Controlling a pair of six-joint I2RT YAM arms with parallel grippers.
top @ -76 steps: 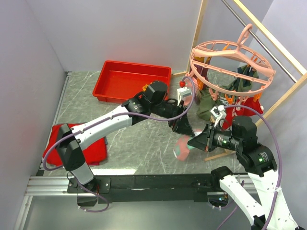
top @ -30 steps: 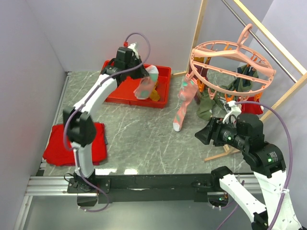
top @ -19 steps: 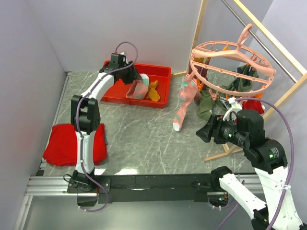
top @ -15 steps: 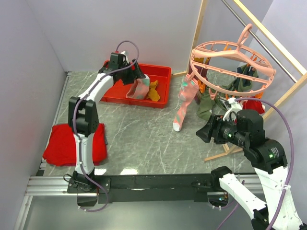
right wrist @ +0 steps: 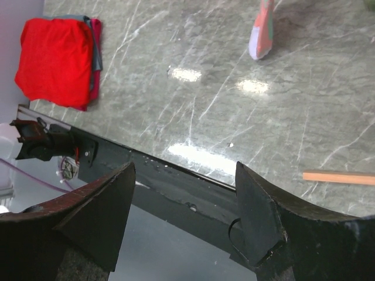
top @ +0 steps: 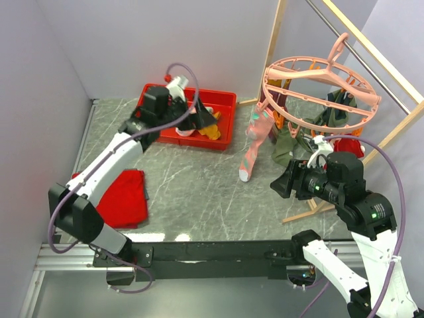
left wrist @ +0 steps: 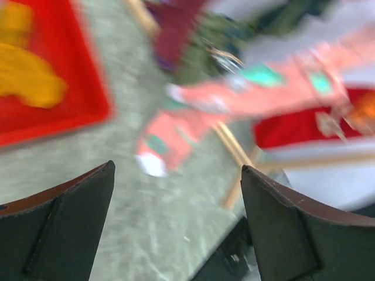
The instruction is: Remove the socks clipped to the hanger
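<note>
Left gripper (top: 204,116): jaws spread wide with nothing between them; it hovers above the red tray (top: 159,99) at the far edge of the table (top: 199,192), left of centre.
Right gripper (top: 281,186): jaws wide apart and empty, above the right side of the table, pointing left.
Hanger (top: 318,86): hooked on the wooden-framed rail (top: 371,59) over the far right corner.
Pink sock (top: 252,149): clipped at the hanger's left side and hanging straight down; cannot tell whether its toe touches the table.
Olive sock (top: 283,147): hanging under the ring, just right of the pink sock.
Red sock (top: 350,147): under the ring's right side, partly hidden by the right arm.
Mustard sock (top: 212,130): lying in the tray's right end.
Red cloth (top: 126,199): flat by the left edge, towards the near corner.
</note>
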